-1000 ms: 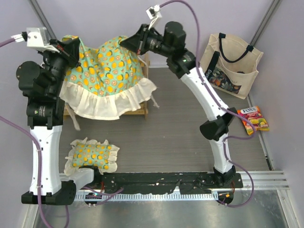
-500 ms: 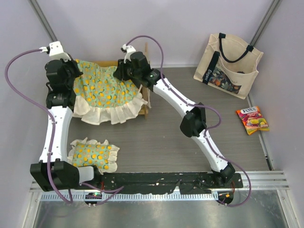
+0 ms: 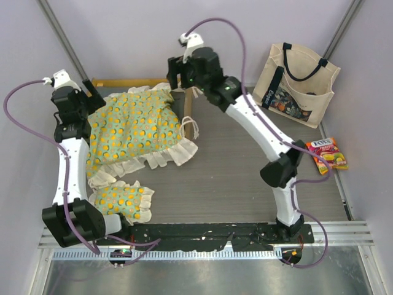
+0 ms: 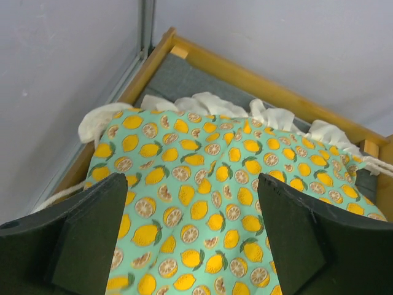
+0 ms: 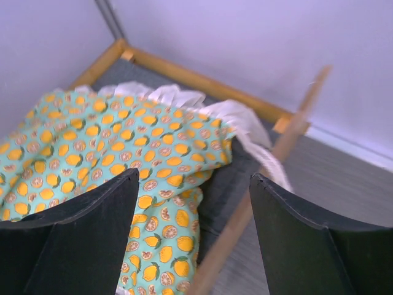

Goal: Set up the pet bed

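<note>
The pet bed's light-wood frame (image 3: 130, 82) stands at the back left. Its green orange-print cushion (image 3: 132, 126) lies spread over it. The cream ruffle (image 3: 164, 157) spills past the frame's front onto the table. My left gripper (image 3: 91, 100) hovers open over the cushion's back left corner, holding nothing. In the left wrist view the left gripper (image 4: 193, 236) is above the cushion (image 4: 196, 153), with the back rail (image 4: 245, 77) beyond. My right gripper (image 3: 175, 74) is open above the frame's back right corner. The right gripper (image 5: 193, 230) looks down on the cushion (image 5: 104, 144), the grey base (image 5: 236, 178) and the side rail (image 5: 245, 215).
A small matching ruffled pillow (image 3: 120, 200) lies near the left arm's base, just in front of the cushion's ruffle. A cream tote bag (image 3: 298, 83) leans at the back right. A sweets packet (image 3: 327, 153) lies at the right edge. Walls close in behind the frame.
Both grippers have opened and let go of the cushion. It has dropped flat over the frame and spread forward. Both arms have come down near the frame's rear corners.
</note>
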You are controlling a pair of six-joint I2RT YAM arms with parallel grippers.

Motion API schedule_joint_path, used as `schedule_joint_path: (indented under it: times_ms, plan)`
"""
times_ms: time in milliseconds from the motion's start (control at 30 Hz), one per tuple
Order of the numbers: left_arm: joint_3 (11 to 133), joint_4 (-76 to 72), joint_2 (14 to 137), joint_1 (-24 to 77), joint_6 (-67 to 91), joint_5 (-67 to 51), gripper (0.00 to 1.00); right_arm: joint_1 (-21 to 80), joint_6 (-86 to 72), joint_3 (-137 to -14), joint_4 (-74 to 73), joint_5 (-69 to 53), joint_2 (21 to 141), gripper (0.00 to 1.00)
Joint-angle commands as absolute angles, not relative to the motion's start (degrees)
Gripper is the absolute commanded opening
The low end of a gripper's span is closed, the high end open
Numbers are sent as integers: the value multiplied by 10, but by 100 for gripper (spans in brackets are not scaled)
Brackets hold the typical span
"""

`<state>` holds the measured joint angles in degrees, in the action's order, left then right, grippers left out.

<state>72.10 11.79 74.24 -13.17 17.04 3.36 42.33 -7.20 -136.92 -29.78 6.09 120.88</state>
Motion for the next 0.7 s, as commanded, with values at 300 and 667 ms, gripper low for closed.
schedule_joint_path:
  times_ms: [300, 667]
  plan:
    - [715, 294, 561, -145, 207, -58, 97, 374, -194, -1278, -362, 20, 1164, 79]
    - [648, 444, 450, -146, 236, -111, 99, 383, -210, -1242, -396, 87, 1195, 76]
